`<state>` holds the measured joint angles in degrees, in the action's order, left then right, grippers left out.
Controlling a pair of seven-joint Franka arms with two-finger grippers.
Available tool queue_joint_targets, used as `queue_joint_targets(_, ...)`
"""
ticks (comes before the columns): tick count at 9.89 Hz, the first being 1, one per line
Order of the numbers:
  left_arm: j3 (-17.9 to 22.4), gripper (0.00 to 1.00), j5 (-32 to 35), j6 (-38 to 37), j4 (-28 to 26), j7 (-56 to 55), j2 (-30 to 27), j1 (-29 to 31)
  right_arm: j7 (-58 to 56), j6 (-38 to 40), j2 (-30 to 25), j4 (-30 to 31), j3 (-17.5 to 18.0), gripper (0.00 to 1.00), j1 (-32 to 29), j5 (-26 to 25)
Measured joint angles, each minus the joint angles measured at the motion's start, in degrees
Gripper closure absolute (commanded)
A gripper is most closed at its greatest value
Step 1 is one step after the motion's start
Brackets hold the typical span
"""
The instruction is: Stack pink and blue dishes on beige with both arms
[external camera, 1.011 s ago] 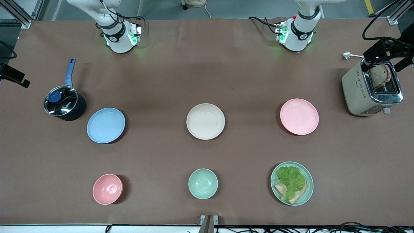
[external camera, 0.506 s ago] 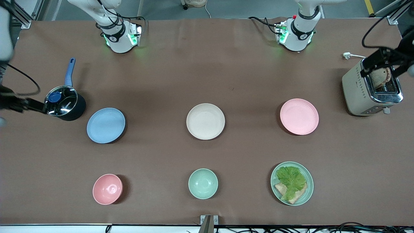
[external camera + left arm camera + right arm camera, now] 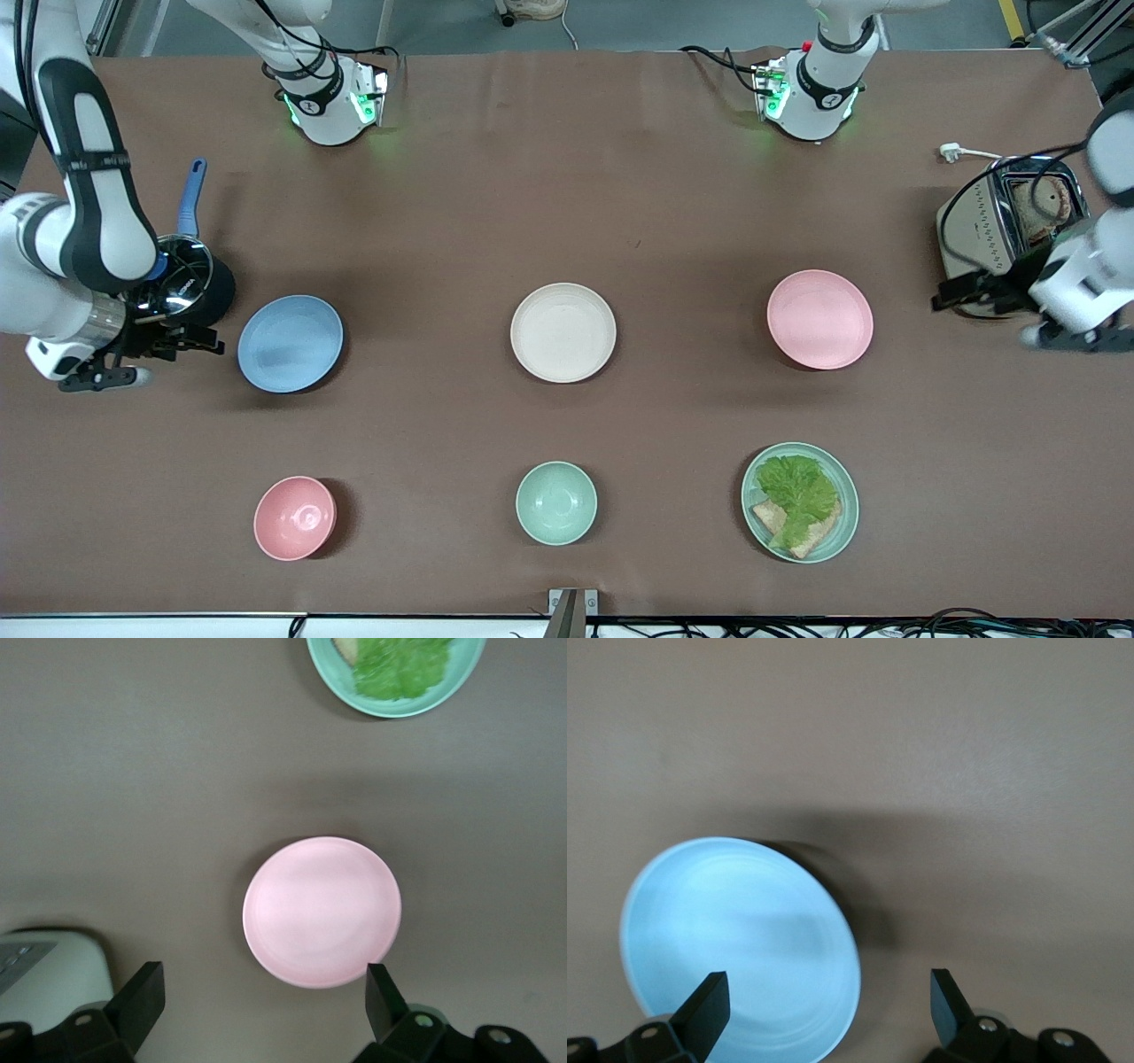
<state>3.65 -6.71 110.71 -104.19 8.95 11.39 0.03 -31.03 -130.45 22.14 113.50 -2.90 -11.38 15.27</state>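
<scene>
The light blue plate (image 3: 290, 344) lies toward the right arm's end of the table, the beige plate (image 3: 563, 332) in the middle, and the pink plate (image 3: 819, 319) toward the left arm's end. My right gripper (image 3: 205, 341) hangs open over the table beside the blue plate's rim. In the right wrist view the blue plate (image 3: 735, 948) reaches partly between the spread fingers (image 3: 709, 1005) of the right gripper (image 3: 828, 1005). My left gripper (image 3: 952, 292) hovers open between toaster and pink plate. The left gripper (image 3: 261, 1001) is short of the pink plate (image 3: 322, 911).
A lidded pot (image 3: 182, 279) with a blue handle sits partly under the right arm. The toaster (image 3: 992, 221) stands by the left arm. Nearer the camera are a pink bowl (image 3: 295, 518), a green bowl (image 3: 556, 503) and a green plate with lettuce (image 3: 800, 501).
Both arms have swung in from the table's ends. The right gripper has come down beside the blue plate, and the left gripper has left the toaster toward the pink plate. No plate has moved.
</scene>
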Motion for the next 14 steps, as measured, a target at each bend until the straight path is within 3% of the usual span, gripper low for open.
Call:
queue_joint_targets(2,0.1,0.06,0.0,11.5,-8.4,2.4,2.8,0.1,-4.7,-4.8,3.4,2.1,-0.4,0.17,-0.5,4.1)
queue_joint_targets(3,0.1,0.14,0.0,14.1,-11.3,3.3,4.1,0.1,-5.2,-6.0,4.4,3.1,-0.3,0.25,-0.5,5.3)
queue_joint_targets(4,0.1,0.15,0.0,14.8,-12.6,3.9,5.7,0.1,-5.6,-6.2,4.8,4.2,-0.3,0.32,-0.5,5.9)
queue_joint_targets(5,0.1,0.15,0.0,15.6,-13.0,4.4,7.7,0.1,-5.7,-6.3,4.8,5.3,-0.3,0.46,-0.5,6.4)
queue_joint_targets(7,0.2,0.18,0.0,18.5,-13.1,4.6,11.7,0.1,-6.0,-6.3,4.8,6.9,-0.2,0.87,-0.5,8.8)
queue_joint_targets(8,0.1,0.2,0.0,19.1,-13.1,4.8,13.3,0.1,-6.0,-6.3,4.8,7.3,-0.2,0.99,-0.5,9.7)
queue_joint_targets(9,0.1,0.29,0.0,19.5,-13.1,5.0,14.6,0.1,-6.0,-6.3,4.8,7.4,-0.2,0.99,-0.5,10.7)
queue_joint_targets(10,0.1,0.62,0.0,19.6,-13.1,5.2,15.4,0.1,-6.0,-5.6,4.7,6.9,-0.2,0.99,-0.5,11.6)
queue_joint_targets(12,0.2,0.96,0.0,19.6,-13.2,6.0,16.0,0.2,-5.4,2.1,3.9,2.3,-1.5,0.99,-0.4,12.1)
queue_joint_targets(14,0.2,1.0,0.0,19.6,-13.2,7.2,15.9,0.4,-2.4,15.1,3.6,-7.2,-4.6,0.99,-0.3,9.3)
